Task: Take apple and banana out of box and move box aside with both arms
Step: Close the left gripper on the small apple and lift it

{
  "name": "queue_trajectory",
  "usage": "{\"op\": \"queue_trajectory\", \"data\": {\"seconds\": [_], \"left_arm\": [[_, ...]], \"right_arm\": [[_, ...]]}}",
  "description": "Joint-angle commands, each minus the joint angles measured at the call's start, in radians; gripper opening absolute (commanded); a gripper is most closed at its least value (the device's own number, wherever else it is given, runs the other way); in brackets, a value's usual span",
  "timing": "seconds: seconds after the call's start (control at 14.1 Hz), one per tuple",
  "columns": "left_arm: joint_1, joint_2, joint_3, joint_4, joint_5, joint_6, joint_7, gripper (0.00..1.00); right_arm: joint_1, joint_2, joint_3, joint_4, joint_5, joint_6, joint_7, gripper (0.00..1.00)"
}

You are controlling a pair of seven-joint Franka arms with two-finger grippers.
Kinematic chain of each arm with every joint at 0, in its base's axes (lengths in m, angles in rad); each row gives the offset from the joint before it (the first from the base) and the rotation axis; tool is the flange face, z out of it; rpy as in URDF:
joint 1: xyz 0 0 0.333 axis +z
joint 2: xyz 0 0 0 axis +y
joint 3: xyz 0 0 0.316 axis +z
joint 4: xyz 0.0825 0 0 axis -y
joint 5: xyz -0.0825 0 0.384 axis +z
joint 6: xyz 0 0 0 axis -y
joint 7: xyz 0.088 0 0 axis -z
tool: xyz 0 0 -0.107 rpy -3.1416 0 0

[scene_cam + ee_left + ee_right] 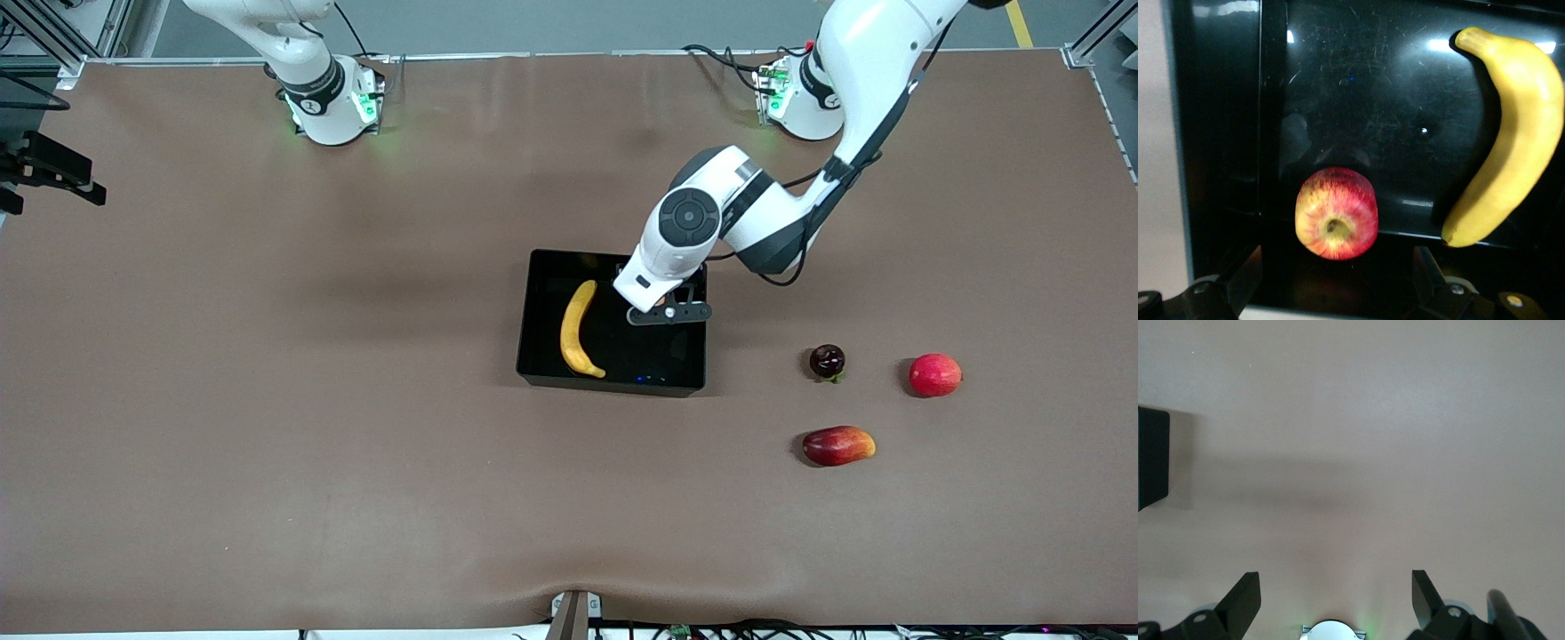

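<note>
The black box (613, 384) stands mid-table. The yellow banana (578, 329) lies in it toward the right arm's end, and also shows in the left wrist view (1511, 147). The red apple with yellow patches (1336, 213) rests on the box floor beside a wall (1225, 133); in the front view my left hand hides it. My left gripper (669, 313) hangs over the box just above the apple, fingers (1245, 273) spread wider than the apple and apart from it. My right gripper (1336, 580) is open and empty over bare table near its base; it is at the left edge of the front view.
A dark cherry-like fruit (827, 360), a round red fruit (935, 374) and an oblong red-yellow mango (838, 445) lie on the brown table toward the left arm's end, nearer the front camera than the box. A corner of the box (1151, 457) shows in the right wrist view.
</note>
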Motion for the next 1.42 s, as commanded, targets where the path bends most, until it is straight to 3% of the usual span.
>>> {"op": "queue_trajectory", "data": {"seconds": [0.0, 0.78, 0.85, 0.99, 1.06, 1.13, 1.21, 1.35], "left_arm": [[-0.019, 0.036, -0.004, 0.019, 0.042, 0.014, -0.045, 1.0], [-0.036, 0.13, 0.0, 0.01, 0.208, 0.016, -0.15, 1.0], [-0.036, 0.131, 0.0, 0.011, 0.208, 0.016, -0.15, 0.95], [-0.037, 0.13, 0.0, 0.013, 0.208, 0.016, -0.153, 0.64], [-0.042, 0.125, -0.001, 0.016, 0.208, 0.016, -0.165, 0.43], [-0.042, 0.118, -0.003, 0.02, 0.209, 0.014, -0.179, 0.12], [-0.042, 0.107, -0.004, 0.025, 0.206, 0.009, -0.183, 0.0], [-0.031, 0.061, -0.006, 0.028, 0.206, 0.0, -0.182, 0.0]], "right_arm": [[-0.006, -0.008, 0.006, -0.003, -0.01, -0.005, 0.012, 1.0], [-0.006, -0.006, 0.006, -0.003, -0.01, -0.005, 0.01, 1.0], [-0.005, -0.008, 0.006, -0.003, -0.01, -0.005, 0.01, 1.0], [-0.008, -0.008, 0.006, -0.003, -0.01, -0.005, 0.01, 1.0], [-0.008, -0.008, 0.006, -0.003, -0.01, -0.005, 0.01, 1.0], [-0.006, -0.008, 0.006, -0.003, -0.01, -0.005, 0.01, 1.0], [-0.008, -0.008, 0.006, -0.003, -0.01, -0.005, 0.01, 1.0], [-0.008, -0.006, 0.006, -0.003, -0.01, -0.005, 0.012, 1.0]]}}
